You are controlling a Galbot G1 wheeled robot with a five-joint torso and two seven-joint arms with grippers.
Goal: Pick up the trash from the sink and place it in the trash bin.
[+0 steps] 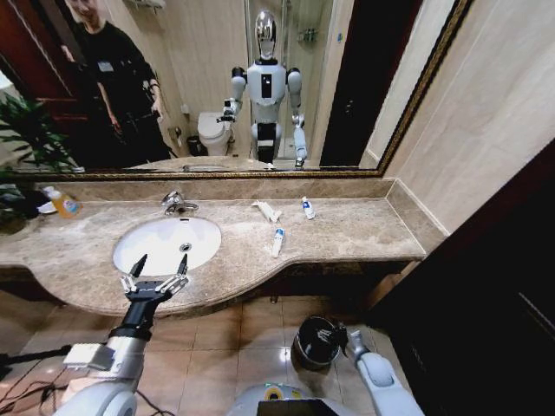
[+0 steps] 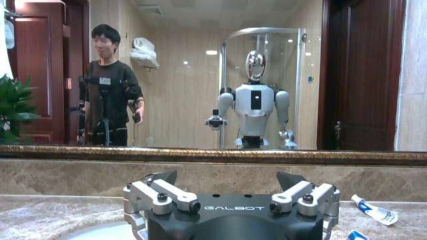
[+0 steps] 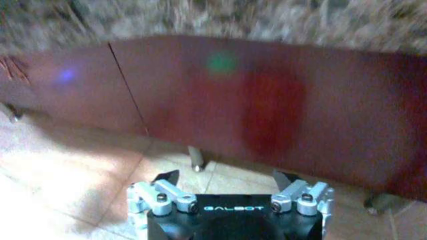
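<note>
The left gripper (image 1: 161, 264) hung released, empty, over the sink's (image 1: 205, 249) near rim. Right of the basin, the trash (image 1: 277, 241) lay scattered on the tabletop (image 1: 364, 230). Lower down, the right gripper (image 1: 333, 331), spread open, hovered beside the trash bin (image 1: 314, 351).

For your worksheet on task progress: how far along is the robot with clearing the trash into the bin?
Nothing looks done: three small tubes lie on the countertop right of the sink. Nothing is in hand: the left end effector hovers open at the basin's front edge, and the right end effector is low by the trash bin, holding nothing. All picking remains.
</note>
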